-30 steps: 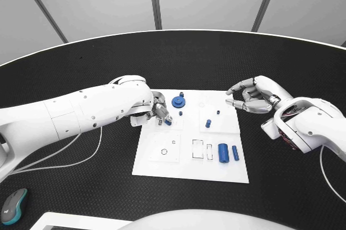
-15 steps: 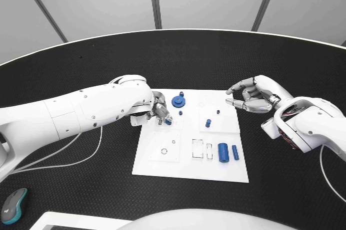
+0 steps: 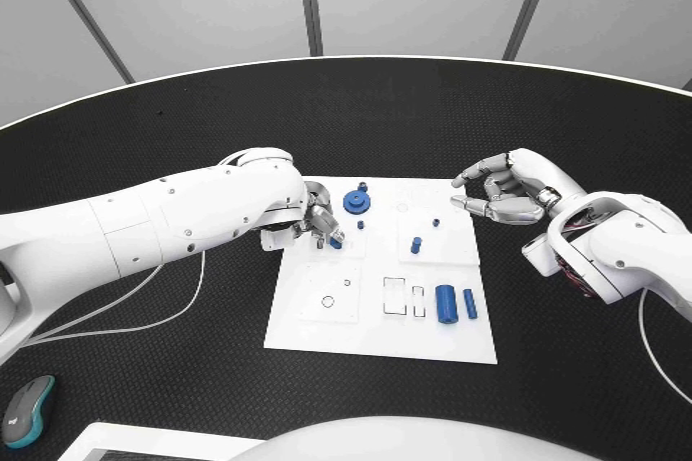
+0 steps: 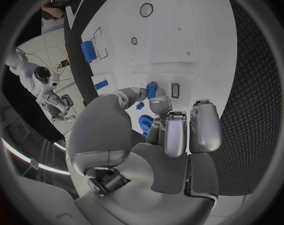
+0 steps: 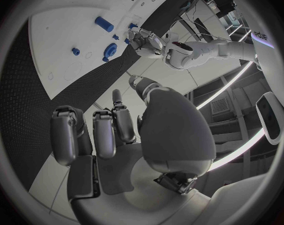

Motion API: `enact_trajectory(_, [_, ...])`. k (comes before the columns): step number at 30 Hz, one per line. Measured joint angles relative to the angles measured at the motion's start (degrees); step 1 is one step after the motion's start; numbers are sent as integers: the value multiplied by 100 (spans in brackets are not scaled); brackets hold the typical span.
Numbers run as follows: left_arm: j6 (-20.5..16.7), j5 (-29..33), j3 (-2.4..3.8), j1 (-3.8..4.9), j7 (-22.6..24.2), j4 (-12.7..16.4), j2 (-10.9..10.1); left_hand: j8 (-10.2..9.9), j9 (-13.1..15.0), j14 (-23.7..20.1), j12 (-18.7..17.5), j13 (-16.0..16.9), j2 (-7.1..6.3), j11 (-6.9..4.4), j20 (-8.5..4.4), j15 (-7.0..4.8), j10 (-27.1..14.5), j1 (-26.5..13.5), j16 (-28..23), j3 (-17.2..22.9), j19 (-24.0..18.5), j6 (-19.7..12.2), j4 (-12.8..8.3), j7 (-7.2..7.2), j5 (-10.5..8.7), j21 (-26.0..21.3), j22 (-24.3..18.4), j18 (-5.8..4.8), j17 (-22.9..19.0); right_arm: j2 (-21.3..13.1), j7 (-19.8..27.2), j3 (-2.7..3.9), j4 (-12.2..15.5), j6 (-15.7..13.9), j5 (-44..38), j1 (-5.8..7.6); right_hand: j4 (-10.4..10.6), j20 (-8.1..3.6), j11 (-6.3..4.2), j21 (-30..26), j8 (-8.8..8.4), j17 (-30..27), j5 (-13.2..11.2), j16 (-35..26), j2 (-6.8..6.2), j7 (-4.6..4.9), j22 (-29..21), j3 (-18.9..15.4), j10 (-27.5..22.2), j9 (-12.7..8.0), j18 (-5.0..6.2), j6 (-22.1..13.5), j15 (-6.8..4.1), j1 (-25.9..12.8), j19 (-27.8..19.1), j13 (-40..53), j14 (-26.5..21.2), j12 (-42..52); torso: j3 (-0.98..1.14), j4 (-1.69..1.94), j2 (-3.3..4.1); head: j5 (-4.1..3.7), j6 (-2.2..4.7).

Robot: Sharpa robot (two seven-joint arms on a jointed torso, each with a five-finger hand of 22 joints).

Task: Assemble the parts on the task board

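Blue part [image 3: 335, 243] pinched by left hand [image 3: 320, 225]; right hand [image 3: 505, 193] curled, holding nothing.

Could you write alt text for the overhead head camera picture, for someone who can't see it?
The robot's left hand pinches a small blue part over the white task board on a black table. Its right hand hovers, fingers curled, beside the board's far right corner.

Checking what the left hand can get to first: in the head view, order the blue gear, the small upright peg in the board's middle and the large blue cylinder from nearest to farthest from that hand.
From the left hand:
1. Blue gear, at the task board's far edge, right beside the hand.
2. Small upright peg, mid-board, toward the right side.
3. Large blue cylinder, lying near the board's right edge, closer to the robot.
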Motion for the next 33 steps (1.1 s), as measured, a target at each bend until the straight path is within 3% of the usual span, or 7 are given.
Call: enact_trajectory(33, [47,16,-3,0,-37,-119,120,40,69,21,-178,-243,87,3,0,-20,0,-69,0,0,0,38,-1,6,-51,0,11,0,-1,9,4,0,-7,2,0,0,0,0,-21,-34,0,-2,0,-22,0,0,0,0,21,8,0,0,0,0,0,-1,0,0,-1,-1,-2,-21,-28])
